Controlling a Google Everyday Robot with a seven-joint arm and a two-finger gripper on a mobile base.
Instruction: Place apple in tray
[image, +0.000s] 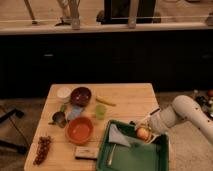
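Observation:
The apple (143, 133), red and yellow, sits at the upper right of the green tray (150, 160), which lies on the front right of the wooden table (127, 97). My gripper (141, 126) comes in from the right on a white arm (182, 112) and is right at the apple, over the tray's far right corner. I cannot tell whether the apple rests on the tray floor or hangs just above it.
In the tray lie a blue-grey cloth (118, 135) and a utensil (111, 154). On the table are an orange bowl (79, 130), a dark red bowl (80, 95), a white bowl (63, 92), a green cup (100, 111), a banana (105, 101), a metal cup (59, 118), grapes (42, 148) and a small box (86, 152).

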